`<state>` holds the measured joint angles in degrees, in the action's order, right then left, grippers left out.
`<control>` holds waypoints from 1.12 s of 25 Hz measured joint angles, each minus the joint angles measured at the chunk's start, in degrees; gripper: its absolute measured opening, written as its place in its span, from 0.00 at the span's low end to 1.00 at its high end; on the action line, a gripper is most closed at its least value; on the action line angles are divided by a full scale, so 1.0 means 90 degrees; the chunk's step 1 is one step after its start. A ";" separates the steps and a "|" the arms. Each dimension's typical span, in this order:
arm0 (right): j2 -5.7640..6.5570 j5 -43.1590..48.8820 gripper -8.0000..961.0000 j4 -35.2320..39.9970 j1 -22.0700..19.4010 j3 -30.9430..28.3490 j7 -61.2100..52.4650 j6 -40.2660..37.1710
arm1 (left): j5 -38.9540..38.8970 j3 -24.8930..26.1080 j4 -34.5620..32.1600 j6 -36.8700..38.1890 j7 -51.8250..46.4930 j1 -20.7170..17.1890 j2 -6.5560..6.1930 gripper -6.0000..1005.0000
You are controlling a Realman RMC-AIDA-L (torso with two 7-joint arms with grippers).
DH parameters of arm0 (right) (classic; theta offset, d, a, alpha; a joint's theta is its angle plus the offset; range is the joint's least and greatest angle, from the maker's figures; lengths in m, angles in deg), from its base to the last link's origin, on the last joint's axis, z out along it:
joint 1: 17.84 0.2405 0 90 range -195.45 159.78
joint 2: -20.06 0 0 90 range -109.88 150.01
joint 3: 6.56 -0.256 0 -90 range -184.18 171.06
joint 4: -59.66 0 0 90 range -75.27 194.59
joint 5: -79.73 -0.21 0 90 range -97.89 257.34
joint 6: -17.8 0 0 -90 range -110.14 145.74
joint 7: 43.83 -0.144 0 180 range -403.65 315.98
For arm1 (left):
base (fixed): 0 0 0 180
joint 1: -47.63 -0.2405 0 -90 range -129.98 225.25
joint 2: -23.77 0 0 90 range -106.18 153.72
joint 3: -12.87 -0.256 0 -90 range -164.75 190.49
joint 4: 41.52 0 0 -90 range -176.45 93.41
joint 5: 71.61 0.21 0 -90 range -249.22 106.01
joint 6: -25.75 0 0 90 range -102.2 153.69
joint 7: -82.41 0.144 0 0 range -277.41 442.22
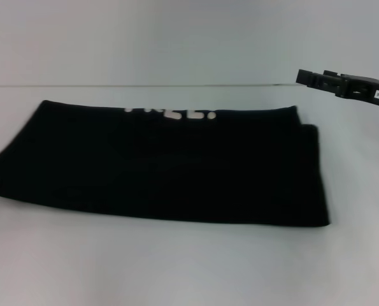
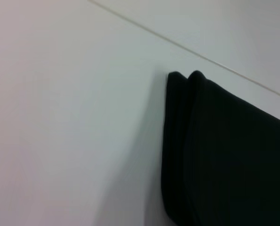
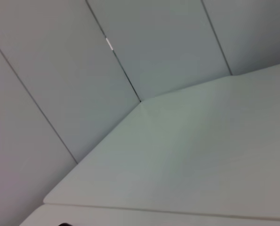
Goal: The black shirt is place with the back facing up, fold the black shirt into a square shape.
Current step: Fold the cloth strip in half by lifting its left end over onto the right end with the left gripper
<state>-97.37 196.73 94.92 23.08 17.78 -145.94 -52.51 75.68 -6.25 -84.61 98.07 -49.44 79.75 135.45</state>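
On the near part of the table [image 1: 189, 268], bare surface only. Mid-table, the black shirt [image 1: 157, 172] lies flat, folded into a wide layered band with white lettering at its far edge; it looks oblong, so a crosswise fold likely remains. Farther right, the right gripper [image 1: 313, 79] hovers clear; its opening cannot be judged. Left gripper unseen.

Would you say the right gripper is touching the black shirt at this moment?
Apart. In the head view the right gripper hangs above and beyond the black shirt's right end, with bare white table between them.
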 joint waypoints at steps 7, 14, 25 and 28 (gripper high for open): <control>-0.0063 -0.0146 0.96 -0.0273 0.0112 0.0001 0.0261 0.0264 | 0.0183 0.0034 -0.0638 -0.0010 0.0163 -0.0192 -0.0093 0.04; -0.0050 -0.0159 0.96 -0.0293 0.0107 0.0001 0.0345 0.0244 | 0.0048 0.0028 -0.0675 0.0286 0.0114 -0.0048 -0.0080 0.05; 0.0024 -0.0160 0.96 -0.0244 0.0018 -0.0065 0.0506 0.0257 | -0.1316 -0.0066 0.0499 0.1801 0.0140 0.1284 0.0220 0.06; 0.0042 -0.0165 0.96 -0.0220 -0.0022 -0.0067 0.0627 0.0246 | -0.1647 -0.0071 0.0867 0.1869 0.0257 0.1696 0.0679 0.06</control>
<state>-97.00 195.25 92.94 22.89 17.17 -140.30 -50.30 60.86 -6.89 -76.81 114.88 -47.13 95.01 141.56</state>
